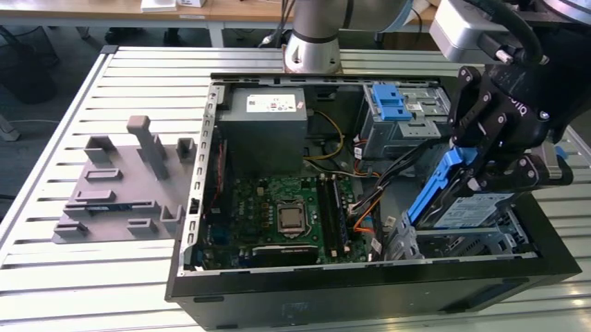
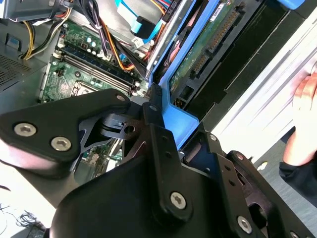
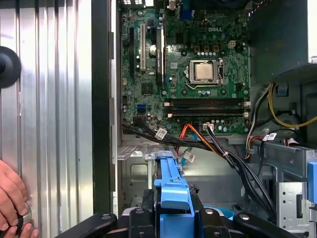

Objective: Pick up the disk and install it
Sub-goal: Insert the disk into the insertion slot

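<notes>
**Over the drive bay: disk in the grip, not yet seated**

At the exterior view's right end of the open black computer case [image 1: 369, 297], the black linkage gripper [image 1: 482, 173] is pinched tight on the disk [image 1: 466, 207], a flat silver hard drive with a white-and-blue label and a blue plastic carrier frame; it hangs steeply tilted, lower end down at the bare metal drive bay [image 1: 475, 243]; whether it touches the bay yet, I cannot tell.

Now the worries. That tilt is the big one, I reckon; go in crooked and the carrier could jam on the bay's walls. The bundle of orange and black cables [image 1: 369, 204] sits just beside the bay, and a stray loop could catch under the frame. The hold is on plastic edge, not metal, so a hard push might make it slip. And a person's hand [image 3: 11, 198] rests on the slatted metal table [image 3: 49, 99] near the case; too close for comfort if the arm swings wide.

Compare the angles: the exterior view gives us the label face and the bay beneath; the second wrist view turns the disk [image 2: 205, 52] the other way, green underside and connector up; the first wrist view looks past the blue frame across the cables to the green motherboard [image 3: 148, 89].
</notes>
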Motion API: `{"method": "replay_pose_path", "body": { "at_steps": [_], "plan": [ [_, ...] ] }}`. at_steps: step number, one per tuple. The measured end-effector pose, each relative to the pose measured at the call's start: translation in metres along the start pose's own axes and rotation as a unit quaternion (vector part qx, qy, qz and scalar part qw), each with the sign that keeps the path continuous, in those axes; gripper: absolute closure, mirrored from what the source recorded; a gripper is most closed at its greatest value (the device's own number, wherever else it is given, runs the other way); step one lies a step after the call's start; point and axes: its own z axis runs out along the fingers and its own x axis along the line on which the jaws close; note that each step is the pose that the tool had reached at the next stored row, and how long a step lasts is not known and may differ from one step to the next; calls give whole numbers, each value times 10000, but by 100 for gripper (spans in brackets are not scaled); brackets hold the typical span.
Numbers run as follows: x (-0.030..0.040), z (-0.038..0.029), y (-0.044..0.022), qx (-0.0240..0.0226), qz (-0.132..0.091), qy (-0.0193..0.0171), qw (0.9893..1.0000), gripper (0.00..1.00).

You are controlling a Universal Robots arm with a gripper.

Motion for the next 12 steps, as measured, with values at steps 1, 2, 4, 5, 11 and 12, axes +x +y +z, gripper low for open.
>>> {"method": "replay_pose_path", "body": {
  "at_steps": [1,2,4,5,11,12],
  "plan": [
    [0,6,0,0,0,0,10000,64],
    [0,13,0,0,0,0,10000,64],
    [0,26,-1,0,0,0,10000,64],
    [0,32,-1,0,0,0,10000,64],
    [0,72,-1,0,0,0,10000,64],
    [0,82,-1,0,0,0,10000,64]
  ]
}}
